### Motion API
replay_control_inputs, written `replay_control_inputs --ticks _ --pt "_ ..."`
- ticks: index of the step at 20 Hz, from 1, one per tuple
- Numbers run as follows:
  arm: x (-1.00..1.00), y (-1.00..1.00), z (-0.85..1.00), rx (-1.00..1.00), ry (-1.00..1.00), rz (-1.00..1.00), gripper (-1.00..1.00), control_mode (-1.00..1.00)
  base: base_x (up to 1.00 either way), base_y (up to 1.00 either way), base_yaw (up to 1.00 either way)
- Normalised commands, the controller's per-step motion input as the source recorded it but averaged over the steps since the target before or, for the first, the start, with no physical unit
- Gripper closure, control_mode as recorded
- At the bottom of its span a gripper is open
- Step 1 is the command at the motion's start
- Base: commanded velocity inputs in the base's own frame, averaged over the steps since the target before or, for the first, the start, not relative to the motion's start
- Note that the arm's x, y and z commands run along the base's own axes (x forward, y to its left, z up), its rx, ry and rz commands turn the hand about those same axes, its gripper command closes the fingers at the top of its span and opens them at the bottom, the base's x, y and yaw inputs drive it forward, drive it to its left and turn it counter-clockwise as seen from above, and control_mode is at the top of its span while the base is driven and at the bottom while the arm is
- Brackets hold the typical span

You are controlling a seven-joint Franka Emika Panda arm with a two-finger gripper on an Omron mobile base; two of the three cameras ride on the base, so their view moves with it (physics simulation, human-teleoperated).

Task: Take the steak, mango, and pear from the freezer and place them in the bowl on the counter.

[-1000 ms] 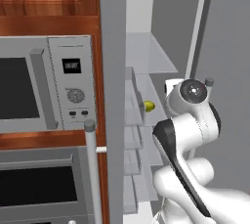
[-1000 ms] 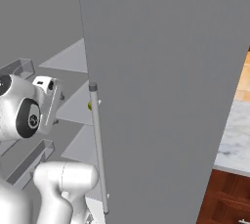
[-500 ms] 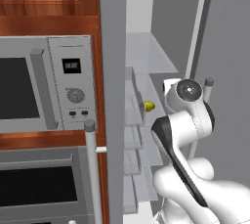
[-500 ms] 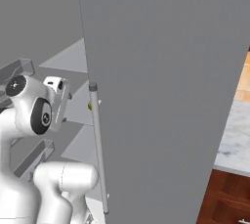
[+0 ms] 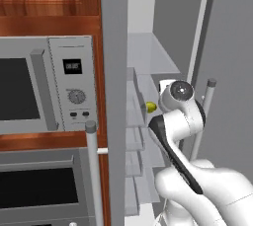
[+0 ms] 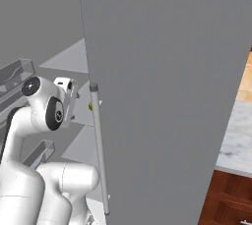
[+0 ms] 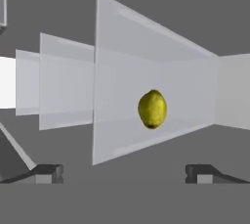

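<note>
The freezer (image 5: 114,72) stands open, its grey door (image 6: 167,71) swung out with the long rod handle (image 6: 98,155). A yellow-green pear (image 7: 152,109) rests on a pale translucent shelf (image 7: 127,71) inside, and it also shows as a small dot (image 5: 151,106) (image 6: 91,106) just beyond my wrist. My gripper (image 7: 124,173) is open, level with the pear and a short way in front of it, with nothing between the fingertips (image 7: 49,171). The steak, the mango and the bowl are out of view. A strip of the marble counter (image 6: 238,135) shows to the right of the door.
A microwave (image 5: 44,87) and a wall oven (image 5: 39,185) sit in wooden cabinetry left of the freezer. Door bins (image 6: 15,71) hang at the left. Brown drawers (image 6: 226,199) lie under the counter. The freezer door closes off the arm's right side.
The arm has reached further into the freezer, bringing the hand closer to the pear. The gripper stays open.
</note>
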Motion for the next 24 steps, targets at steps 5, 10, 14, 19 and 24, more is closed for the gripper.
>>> replay_control_inputs --ticks 5,10,14,19,24 --pt "0.48 0.00 -0.25 0.00 0.00 0.00 -1.00 -1.00 0.00 0.00 0.00" --pt "0.33 0.00 -0.09 -0.01 0.00 0.00 -1.00 -1.00 0.00 0.00 0.00" --pt "0.13 0.00 -0.02 -0.08 0.00 -0.04 -1.00 -1.00 0.00 0.00 0.00" --pt "0.17 0.02 -0.21 -0.04 0.01 -0.02 -1.00 -1.00 0.00 0.00 0.00" --pt "0.46 0.02 -0.23 0.00 0.00 0.03 -1.00 -1.00 0.00 0.00 0.00"
